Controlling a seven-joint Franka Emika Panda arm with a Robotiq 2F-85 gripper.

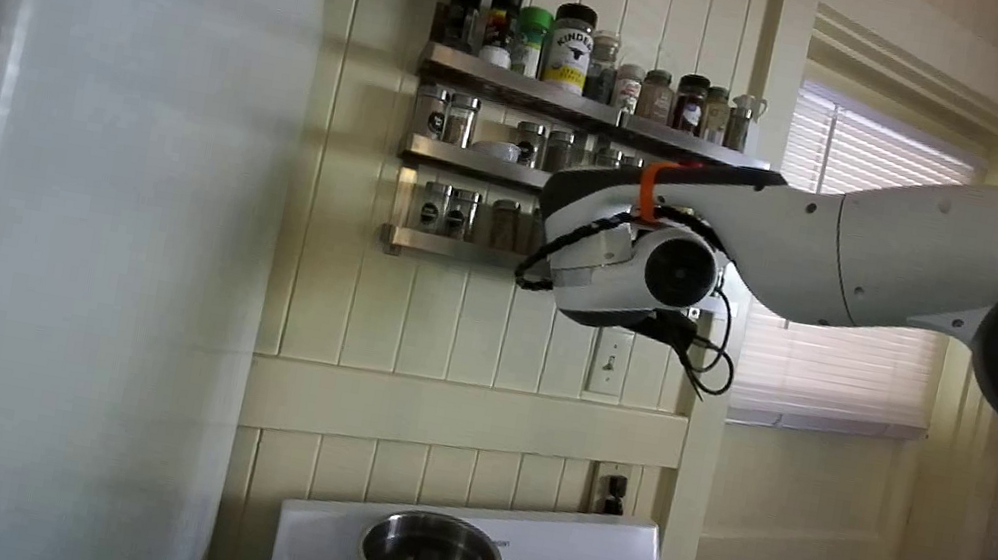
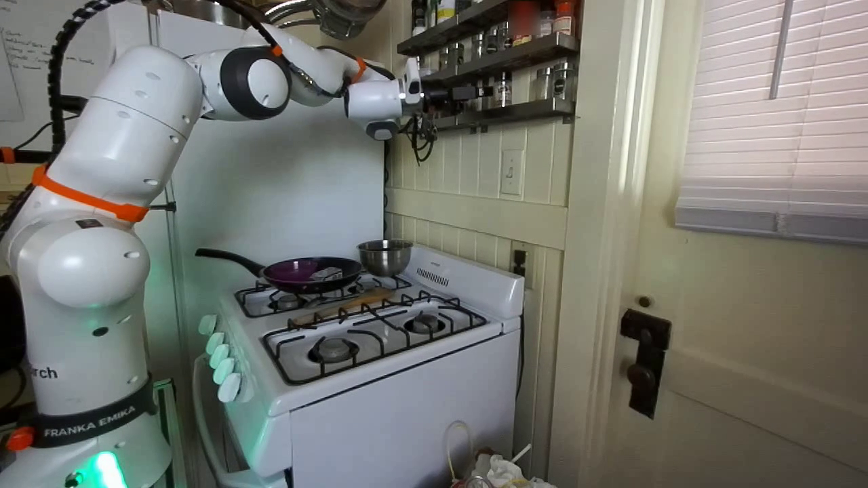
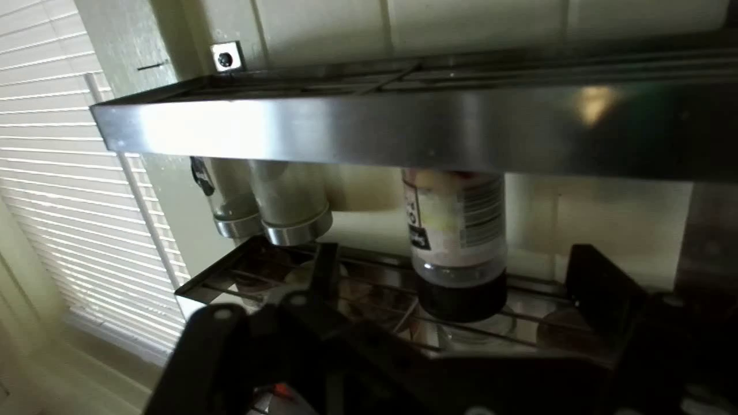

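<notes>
While its black cap (image 3: pixel 463 300) points up, the bottle (image 3: pixel 458 225) stands vertically.

A: Site, operator: you are in a kitchen. Your evidence: a gas stove (image 2: pixel 400 407) bearing a frying pan (image 2: pixel 312 287) and a steel bowl (image 2: pixel 385 260).
B: Concur. You also have spice jars (image 3: pixel 461 225) on wall shelves (image 1: pixel 521 86); the panelled wall (image 1: pixel 450 333) and window blind (image 2: pixel 773 156) suggest a home.

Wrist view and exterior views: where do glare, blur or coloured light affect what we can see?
Wrist view: glare whitens part of the metal shelf, the gripper shows nearly black with little detail, and small print on the jar is blurred. In an exterior view, a green light glows on the robot's base and the stove knobs look greenish.
</notes>
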